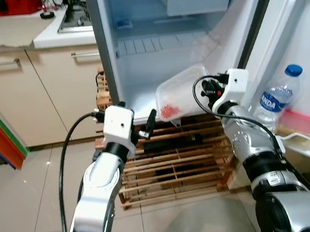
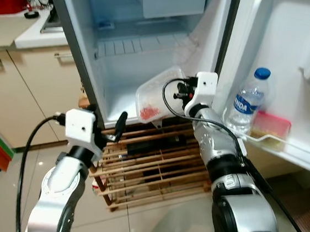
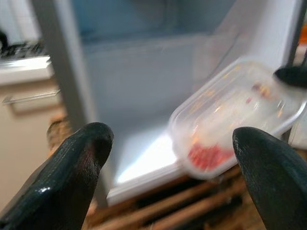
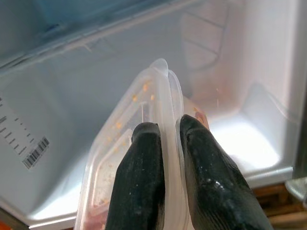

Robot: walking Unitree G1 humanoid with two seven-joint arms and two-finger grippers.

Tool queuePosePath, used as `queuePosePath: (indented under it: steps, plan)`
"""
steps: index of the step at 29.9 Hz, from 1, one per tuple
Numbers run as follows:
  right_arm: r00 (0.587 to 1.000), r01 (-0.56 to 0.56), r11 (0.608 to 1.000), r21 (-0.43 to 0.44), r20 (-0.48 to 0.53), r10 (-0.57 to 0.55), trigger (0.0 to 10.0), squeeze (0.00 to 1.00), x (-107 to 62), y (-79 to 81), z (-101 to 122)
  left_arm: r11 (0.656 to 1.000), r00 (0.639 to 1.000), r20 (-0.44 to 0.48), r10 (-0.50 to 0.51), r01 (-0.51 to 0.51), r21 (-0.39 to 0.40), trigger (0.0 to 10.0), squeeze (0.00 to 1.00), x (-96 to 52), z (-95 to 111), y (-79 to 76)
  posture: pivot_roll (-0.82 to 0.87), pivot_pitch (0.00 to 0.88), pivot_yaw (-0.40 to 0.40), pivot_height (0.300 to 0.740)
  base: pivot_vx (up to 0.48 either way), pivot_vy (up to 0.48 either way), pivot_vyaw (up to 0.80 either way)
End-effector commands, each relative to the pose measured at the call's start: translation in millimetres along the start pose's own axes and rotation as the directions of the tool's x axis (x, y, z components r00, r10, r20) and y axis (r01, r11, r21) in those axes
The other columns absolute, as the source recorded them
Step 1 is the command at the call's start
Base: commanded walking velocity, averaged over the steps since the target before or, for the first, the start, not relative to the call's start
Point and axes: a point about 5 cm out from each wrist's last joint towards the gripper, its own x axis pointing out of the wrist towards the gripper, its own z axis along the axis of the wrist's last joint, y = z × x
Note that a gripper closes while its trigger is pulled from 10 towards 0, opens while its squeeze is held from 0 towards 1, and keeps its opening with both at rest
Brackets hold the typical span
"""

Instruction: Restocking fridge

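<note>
White and open, the fridge [image 1: 139,68] stands on a slatted wooden pallet [image 1: 171,164] beside cream kitchen cabinets [image 1: 57,82], its door [image 1: 301,34] swung out to the robot's right. A clear water bottle [image 1: 278,100] with a blue cap and blue label stands on the door shelf next to a pink box [image 1: 299,123]; the label's writing is too small to read. The right gripper [image 4: 165,143] has its two black fingers pinched together on the rim of a clear lidded plastic container [image 1: 181,96], which hangs tilted at the fridge's lower opening, with red food gathered at its low end. The right wrist view adds a barcode sticker [image 4: 34,152] on the fridge's inner wall, its print illegible. The left gripper [image 1: 145,129] sits just left of the container with nothing in it; the left wrist view shows its fingertips [image 3: 79,158] spread wide apart, the container blurred beyond them.
</note>
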Motion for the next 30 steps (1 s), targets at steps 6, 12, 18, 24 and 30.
queuePosePath:
  steps: [6, 12, 18, 24, 30]
  plan:
    - [0.998, -0.033, 0.999, 0.043, 0.054, 0.031, 0.0, 0.00, 13.9, 12.9, 21, 0.998, 0.998, -0.027, 0.062, -0.062, 0.019, 10.0, 0.00, -16.7, 4, 12.3, 0.16, 0.144, -0.027, 0.740, 0.000, 0.000, 0.00]
    - [0.993, -0.081, 0.994, -0.075, 0.082, 0.087, 0.0, 0.00, 17.5, 28.1, 23, 0.995, 0.993, -0.061, 0.100, -0.101, -0.011, 10.0, 0.00, -20.2, 4, 13.7, 0.15, 0.166, -0.046, 0.740, 0.000, 0.000, 0.00]
    - [0.980, -0.085, 0.965, -0.249, 0.154, 0.126, 0.0, 0.00, 13.2, 35.1, 28, 0.991, 0.988, -0.093, 0.124, -0.129, -0.045, 10.0, 0.00, -11.7, -2, 12.4, 0.12, 0.154, -0.064, 0.740, 0.000, 0.000, 0.00]
    - [0.961, -0.050, 0.949, -0.311, 0.244, 0.131, 0.0, 0.00, 3.4, 30.1, 36, 0.987, 0.990, -0.114, 0.084, -0.098, -0.130, 10.0, 0.00, -17.6, -24, 9.8, 0.08, 0.129, -0.067, 0.740, 0.000, 0.000, 0.00]
    - [0.963, 0.025, 0.948, -0.318, 0.260, 0.062, 0.0, 0.00, -6.0, 9.4, 31, 0.971, 0.997, -0.055, -0.060, 0.071, 0.230, 10.0, 0.00, -63.4, -63, -7.5, 0.05, 0.088, -0.083, 0.740, 0.000, 0.000, 0.00]
